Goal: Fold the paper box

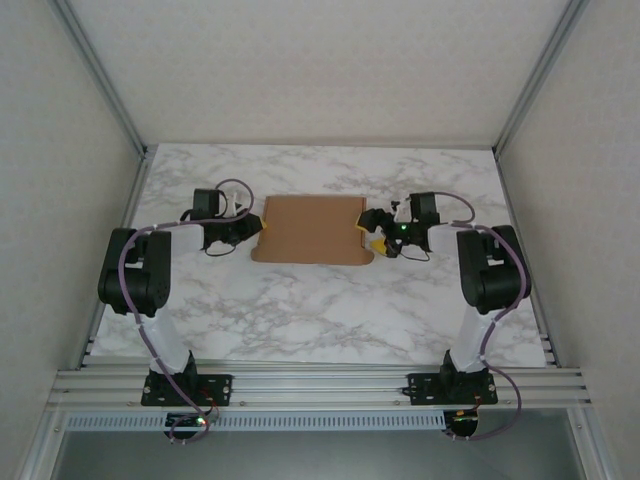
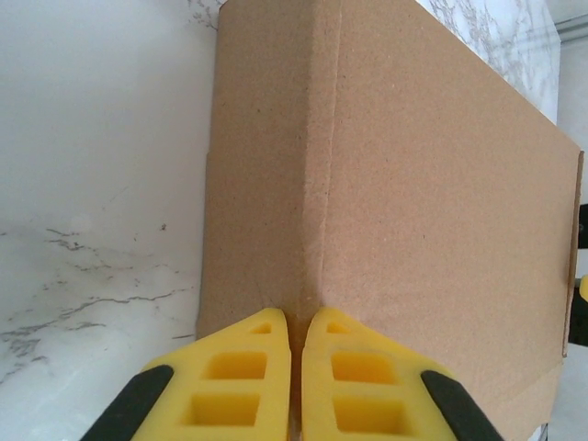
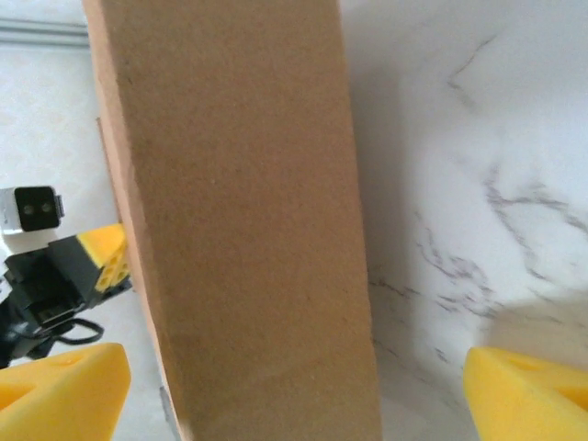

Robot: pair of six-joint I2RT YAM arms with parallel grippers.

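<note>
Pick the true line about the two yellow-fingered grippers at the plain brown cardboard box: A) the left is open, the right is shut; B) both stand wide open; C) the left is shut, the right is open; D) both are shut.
C: the left gripper has its fingers pressed together at the edge of the brown cardboard box, while the right gripper has its fingers wide apart, with the box between them.

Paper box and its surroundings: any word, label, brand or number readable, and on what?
No readable text.
The paper box is plain, unprinted cardboard in all three views.
The marble table bears no lettering.
The small parts at the arm bases are too small to read.
</note>
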